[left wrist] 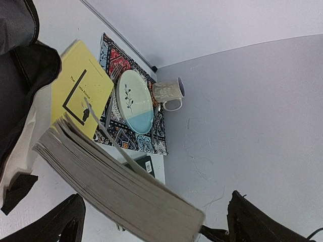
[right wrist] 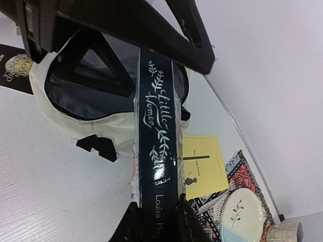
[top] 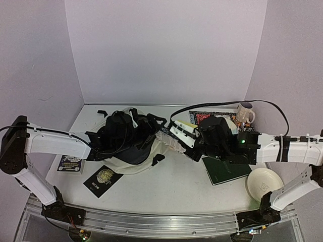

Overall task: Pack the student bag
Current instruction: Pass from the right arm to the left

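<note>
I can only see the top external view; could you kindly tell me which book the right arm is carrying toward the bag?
Observer: The right wrist view shows the dark blue book, its spine reading "Little Women", clamped in the right pincer.
Operator: Thanks. Is the bag open ahead of it?
Observer: Yes, the student bag has its mouth gaping, with dark lining visible beyond the book's far end.
Operator: Is the left pincer gripping anything?
Observer: No; the left wrist view shows the left pincer wide open, the book's page edges crossing in front of it, ungripped.
</note>
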Robot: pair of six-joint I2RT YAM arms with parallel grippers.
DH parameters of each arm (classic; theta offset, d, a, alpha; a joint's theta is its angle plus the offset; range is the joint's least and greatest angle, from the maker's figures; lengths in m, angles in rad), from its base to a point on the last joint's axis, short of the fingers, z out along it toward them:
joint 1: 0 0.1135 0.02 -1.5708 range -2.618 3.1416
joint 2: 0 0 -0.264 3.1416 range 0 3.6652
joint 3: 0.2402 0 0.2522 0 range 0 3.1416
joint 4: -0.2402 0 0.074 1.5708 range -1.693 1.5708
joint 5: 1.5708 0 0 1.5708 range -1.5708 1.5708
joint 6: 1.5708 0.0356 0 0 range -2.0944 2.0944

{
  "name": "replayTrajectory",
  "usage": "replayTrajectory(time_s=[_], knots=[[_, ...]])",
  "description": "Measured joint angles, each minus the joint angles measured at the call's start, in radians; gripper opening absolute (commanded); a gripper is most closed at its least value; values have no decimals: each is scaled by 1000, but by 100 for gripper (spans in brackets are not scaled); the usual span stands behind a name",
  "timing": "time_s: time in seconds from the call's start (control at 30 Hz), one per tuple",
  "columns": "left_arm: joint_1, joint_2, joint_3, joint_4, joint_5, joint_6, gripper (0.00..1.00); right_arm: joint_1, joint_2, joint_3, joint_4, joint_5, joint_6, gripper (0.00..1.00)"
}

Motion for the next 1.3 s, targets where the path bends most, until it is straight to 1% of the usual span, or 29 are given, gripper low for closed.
replayTrajectory(time_s=[0.1, 0.2, 0.27, 0.33, 0.4, 0.47, 0.53, 0.57, 0.6, 0.63, 0.73, 0.83, 0.93, 0.97, 1.03, 1.13, 1.23, 1.3], knots=[[2, 22, 2, 0, 0, -21, 92, 37, 17, 0, 29, 69, -42, 0], [4, 48, 3, 2, 2, -41, 80, 74, 48, 0, 61, 147, -93, 0], [5, 60, 4, 0, 5, -47, 75, 94, 76, 0, 71, 193, -127, 0], [6, 70, 8, -6, 8, -55, 65, 110, 103, 0, 90, 226, -156, 0], [6, 73, 8, -9, 9, -57, 51, 121, 122, -2, 112, 254, -177, 0], [6, 72, 8, -7, 7, -67, 31, 127, 133, -5, 126, 271, -194, 0], [7, 69, 8, -2, 3, -82, 9, 131, 137, -10, 130, 275, -206, 0], [7, 63, 8, 12, 1, -102, 2, 133, 139, -14, 132, 277, -201, 1], [8, 52, 8, 27, -2, -119, 0, 135, 141, -18, 146, 283, -193, 5], [9, 37, 7, 28, -11, -122, 0, 135, 142, -19, 172, 285, -190, 12], [15, 3, -5, 18, -20, -115, 0, 135, 141, -13, 205, 268, -193, 28], [15, -21, -32, 11, -25, -103, 0, 135, 141, -4, 186, 230, -166, 39], [28, -60, -74, -7, -41, -80, 0, 136, 141, 14, 155, 187, -116, 54], [37, -72, -91, -10, -48, -70, 0, 133, 139, 20, 146, 170, -91, 60], [56, -97, -126, -11, -61, -50, 0, 122, 126, 29, 127, 125, -26, 67], [84, -135, -180, -8, -77, -24, 0, 79, 75, 33, 94, 23, 80, 78], [105, -176, -233, 1, -82, -5, 0, 1, 11, 43, 78, -107, 211, 86], [111, -198, -270, 35, -78, 5, 0, -63, -20, 51, 79, -197, 311, 93]])
